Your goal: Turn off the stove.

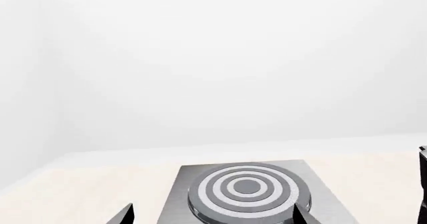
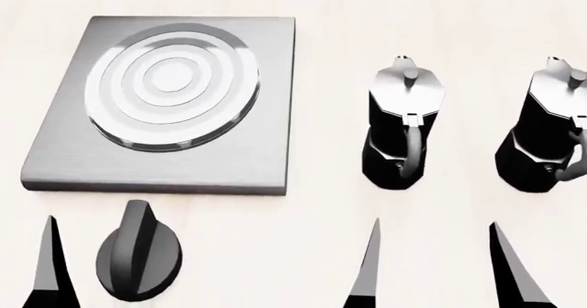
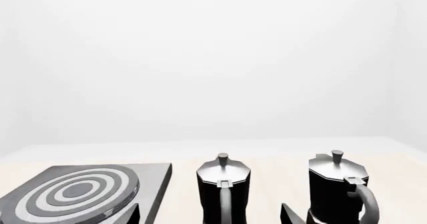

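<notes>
Two moka pots (image 2: 401, 126) beside stove (image 2: 165, 102)

Ahead of the left gripper (image 2: 90, 270) the burner shows between its spread fingers, and the flat stove (image 2: 165, 163) rises little off the counter (image 2: 330, 205). Ahead of the right gripper (image 2: 440, 267), open counter runs up to two moka pots (image 2: 402, 122) (image 2: 548, 133), upright with a gap between them. Bare counter separates stove and nearer pot.
</notes>
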